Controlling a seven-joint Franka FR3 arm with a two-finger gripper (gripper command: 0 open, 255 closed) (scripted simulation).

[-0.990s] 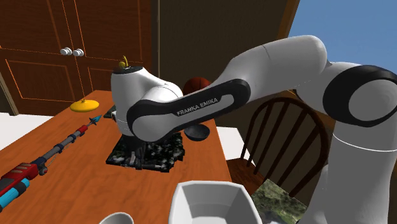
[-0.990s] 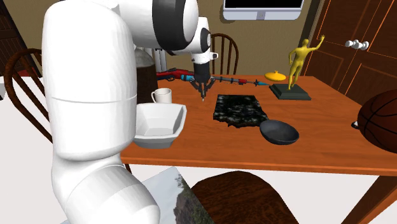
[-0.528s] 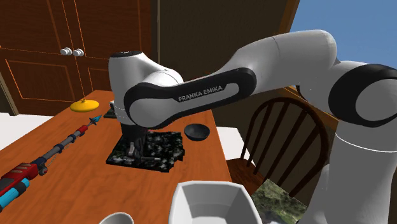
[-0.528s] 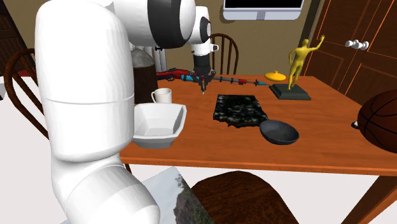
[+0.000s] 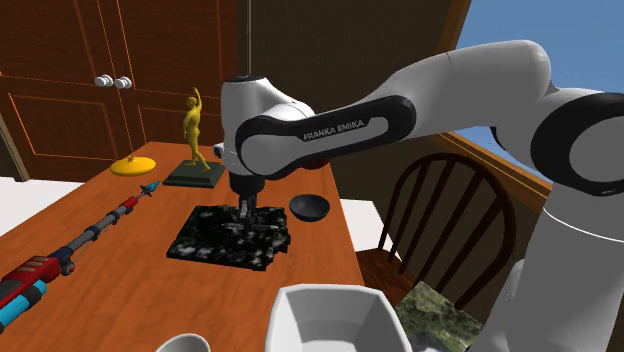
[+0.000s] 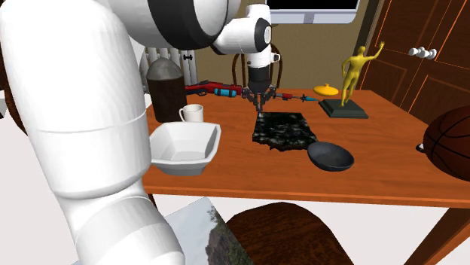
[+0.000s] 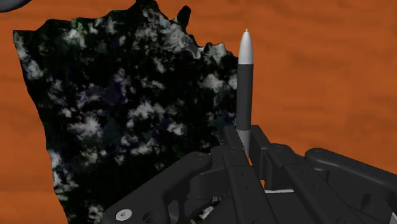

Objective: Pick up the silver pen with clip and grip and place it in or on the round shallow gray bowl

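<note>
The pen (image 7: 245,89) has its rear end hidden between the clasping fingers of the gripper (image 7: 245,145). The gray bowl (image 7: 9,3) is cut to a sliver by the wrist view's edge, and the basketball (image 6: 450,150) by the second exterior view's right edge.

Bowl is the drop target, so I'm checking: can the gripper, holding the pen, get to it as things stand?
Probably yes: the gripper, clasping the pen, hangs over the mottled mat's edge; the bowl sits beside that mat, nothing standing between.

The arm (image 5: 470,70) is white, with thick rounded links and black joints. A black band (image 5: 275,150) in the middle of the shoulder view carries white letters (image 5: 335,128) FRANKA EMIKA. The gripper (image 7: 245,149) is all black and angular, with one pale screw (image 7: 124,215) at the lower left of the wrist view.
</note>
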